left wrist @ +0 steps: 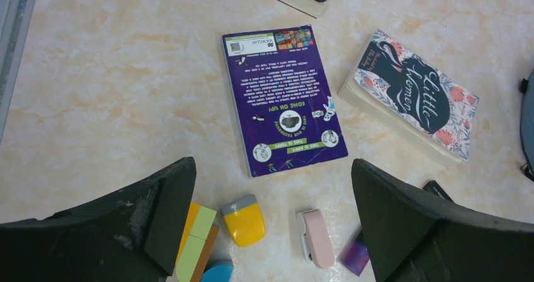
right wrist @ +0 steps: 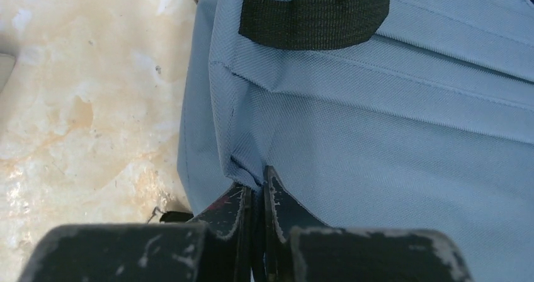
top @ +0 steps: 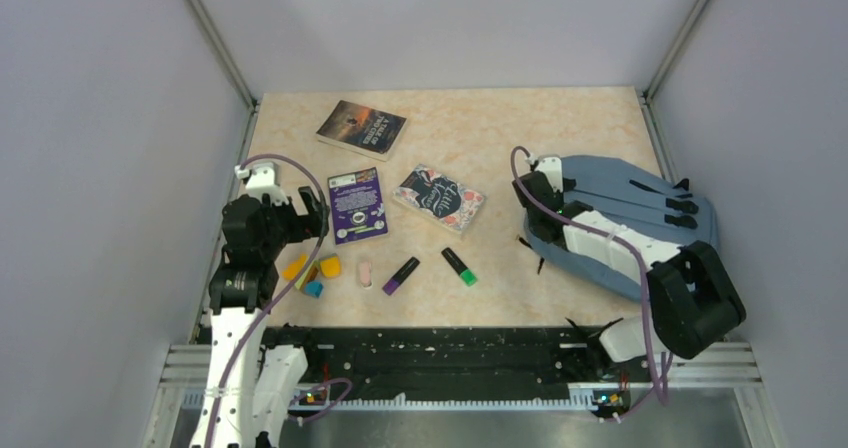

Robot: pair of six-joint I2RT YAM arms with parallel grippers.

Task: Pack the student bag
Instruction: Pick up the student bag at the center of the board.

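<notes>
Between the tips of the right gripper [right wrist: 258,191]: a puckered fold of the student bag [right wrist: 390,137], slate-blue fabric, with the jaws clenched on it at the bag's edge.

1. Student bag. It lies flat on the marbled table [top: 520,128] under and beyond the right gripper, straps uppermost. A black strap loop [right wrist: 315,17] lies just ahead of the fingertips. Contents cannot be told (no view shows the inside).
2. Left gripper [left wrist: 272,169]. Jaws spread wide, holding nothing, hovering above the loose items, well apart from the bag.
3. Purple book [left wrist: 283,99]. Flat, back cover up, directly ahead of the left gripper and between its fingers in the wrist view.
4. Floral "Little Women" book [left wrist: 412,96]. Ahead and to the right of the left gripper, between it and the bag.
5. Dark-covered book [top: 362,128]. Farthest ahead of the left gripper, beyond the purple one.
6. Purple highlighter [top: 401,275] and green highlighter [top: 460,266]. To the right of the left gripper.
7. Small pieces below the left gripper: orange-and-green block [left wrist: 196,241], yellow piece [left wrist: 244,220], pink piece [left wrist: 317,238], blue piece [left wrist: 217,272] partly hidden.
</notes>
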